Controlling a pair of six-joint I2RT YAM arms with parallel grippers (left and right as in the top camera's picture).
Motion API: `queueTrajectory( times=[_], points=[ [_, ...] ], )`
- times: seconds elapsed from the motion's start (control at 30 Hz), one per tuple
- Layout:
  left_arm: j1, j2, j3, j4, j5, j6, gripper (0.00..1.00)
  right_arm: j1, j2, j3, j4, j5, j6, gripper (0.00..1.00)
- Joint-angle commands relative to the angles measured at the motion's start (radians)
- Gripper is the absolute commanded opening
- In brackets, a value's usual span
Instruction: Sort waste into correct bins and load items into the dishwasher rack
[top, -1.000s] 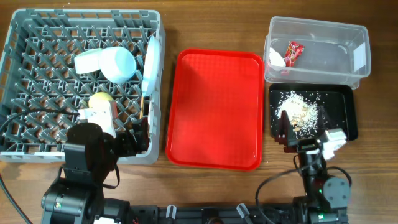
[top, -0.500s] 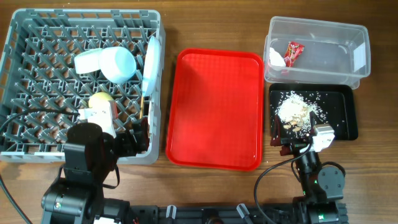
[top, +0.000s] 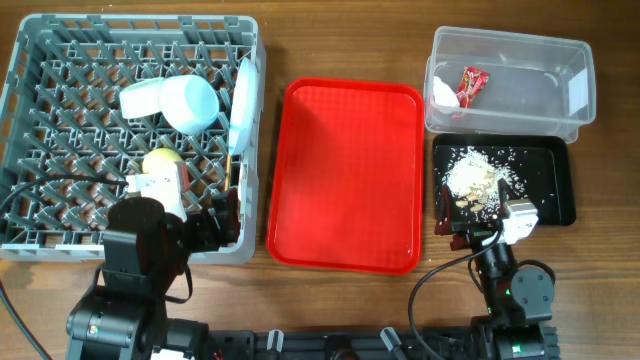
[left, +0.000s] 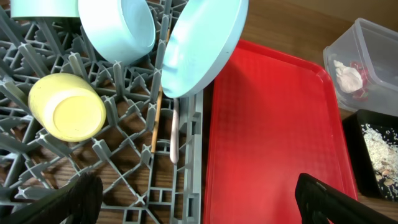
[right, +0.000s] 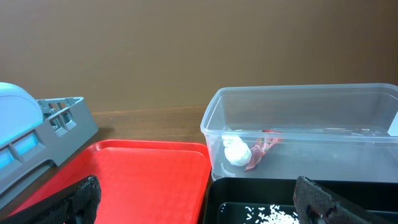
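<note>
Seeing the left claw and right claw both spread and empty, we worry the plate, leaning at the rack's three o'clock edge, could topple out if bumped.

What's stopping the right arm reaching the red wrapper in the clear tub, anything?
Probably nothing, so likely yes. The tub is lidless, the wrapper lies uncovered beside the tissue, and the open right gripper faces it across the black tray. It must clear the tub's wall first.
</note>
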Motion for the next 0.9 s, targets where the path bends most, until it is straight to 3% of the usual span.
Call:
queueTrajectory(
  times=[0.0,0.43,0.63,0.87],
  points=[
    [-0.005,-0.001,-0.005,0.002,-0.014,0.021,1.0,-0.001,-0.012,-0.001,0.003,-0.011,-0.021,1.0],
    [0.053,-0.101,-0.062,0.014,-0.011,0.021,1.0,-0.001,-0.012,-0.001,0.003,-0.011,-0.02,1.0],
    [0.156,-0.344,-0.368,0.316,0.045,0.021,1.0,-0.001,-0.012,-0.001,0.003,-0.011,-0.02,1.0],
    [0.176,-0.575,-0.68,0.695,0.073,0.022,1.0,-0.001,-0.012,-0.001,0.003,-0.011,-0.02,1.0]
  ],
)
